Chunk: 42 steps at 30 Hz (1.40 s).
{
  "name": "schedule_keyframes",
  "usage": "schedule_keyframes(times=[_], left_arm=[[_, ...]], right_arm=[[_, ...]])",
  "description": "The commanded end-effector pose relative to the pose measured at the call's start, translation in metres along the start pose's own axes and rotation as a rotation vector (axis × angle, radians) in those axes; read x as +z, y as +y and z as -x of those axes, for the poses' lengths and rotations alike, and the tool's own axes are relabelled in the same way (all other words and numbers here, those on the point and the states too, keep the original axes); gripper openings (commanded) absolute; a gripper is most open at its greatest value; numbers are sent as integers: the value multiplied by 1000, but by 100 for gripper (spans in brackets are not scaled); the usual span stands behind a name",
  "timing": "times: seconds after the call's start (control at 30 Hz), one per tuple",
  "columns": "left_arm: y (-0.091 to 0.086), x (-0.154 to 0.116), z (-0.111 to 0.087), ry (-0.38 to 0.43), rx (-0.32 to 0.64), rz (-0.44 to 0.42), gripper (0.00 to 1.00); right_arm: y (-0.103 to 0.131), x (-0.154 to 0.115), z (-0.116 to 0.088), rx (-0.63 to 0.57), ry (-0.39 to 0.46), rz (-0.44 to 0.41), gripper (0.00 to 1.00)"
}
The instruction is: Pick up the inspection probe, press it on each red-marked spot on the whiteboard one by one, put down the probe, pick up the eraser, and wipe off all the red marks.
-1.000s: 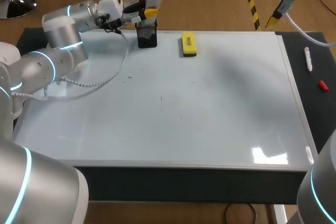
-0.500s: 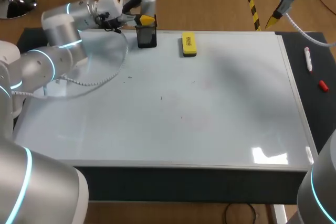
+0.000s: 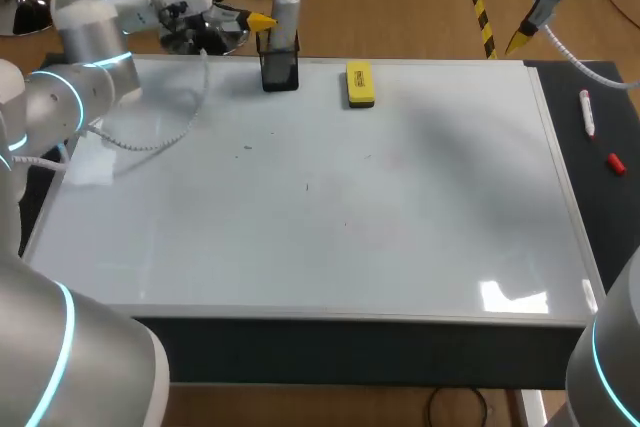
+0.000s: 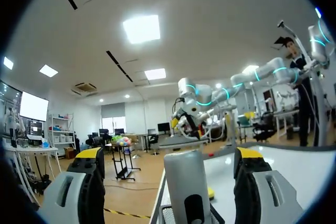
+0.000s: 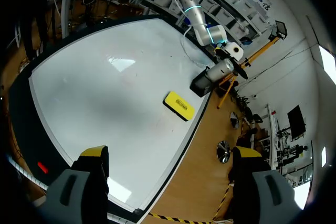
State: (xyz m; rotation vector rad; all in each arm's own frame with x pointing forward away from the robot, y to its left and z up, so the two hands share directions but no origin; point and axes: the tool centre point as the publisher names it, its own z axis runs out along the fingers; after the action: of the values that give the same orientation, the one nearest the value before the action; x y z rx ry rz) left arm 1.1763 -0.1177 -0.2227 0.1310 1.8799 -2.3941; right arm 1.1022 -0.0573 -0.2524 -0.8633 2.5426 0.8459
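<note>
Left gripper (image 3: 260, 21) spread around the probe (image 4: 184, 182) at the far left

The probe stands upright in the black holder (image 3: 279, 69) at the whiteboard's (image 3: 350, 217) far edge, left of the yellow eraser (image 3: 360, 84); the left fingers (image 4: 89, 182) flank its top with gaps, not touching; the right gripper (image 5: 170, 153) hangs spread above the far right corner.

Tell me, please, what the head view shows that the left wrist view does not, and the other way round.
Only the head view shows the pen and the red cap lying beside the whiteboard, along with the board's whole surface. Only the left wrist view shows the open left pincer's fingers standing clear of the probe on either side. Both show the probe upright in its black holder at the board's far edge.
</note>
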Motion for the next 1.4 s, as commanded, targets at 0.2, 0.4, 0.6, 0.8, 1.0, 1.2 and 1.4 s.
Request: schedule_keyframes(times=[0.2, 0.4, 0.6, 0.8, 1.0, 1.2, 1.4], left_arm=[[-29, -30, -15, -76, 29, 121, 100], [-43, -53, -21, -116, 62, 179, 100], [-50, -77, -31, -159, 69, 220, 100], [-51, -104, -43, -221, 67, 277, 100], [-56, -125, -57, -274, 78, 349, 100], [-58, -135, -69, -320, 100, 408, 100], [-53, -138, -69, -335, 74, 373, 100]], right_arm=[[0, 0, 1, -2, 5, -3, 100], [0, 0, 1, -2, 5, -3, 100], [0, 0, 1, -2, 5, -3, 100], [0, 0, 1, -2, 5, -3, 100], [0, 0, 1, -2, 5, -3, 100], [0, 0, 1, -2, 5, -3, 100], [0, 0, 1, -2, 5, -3, 100]])
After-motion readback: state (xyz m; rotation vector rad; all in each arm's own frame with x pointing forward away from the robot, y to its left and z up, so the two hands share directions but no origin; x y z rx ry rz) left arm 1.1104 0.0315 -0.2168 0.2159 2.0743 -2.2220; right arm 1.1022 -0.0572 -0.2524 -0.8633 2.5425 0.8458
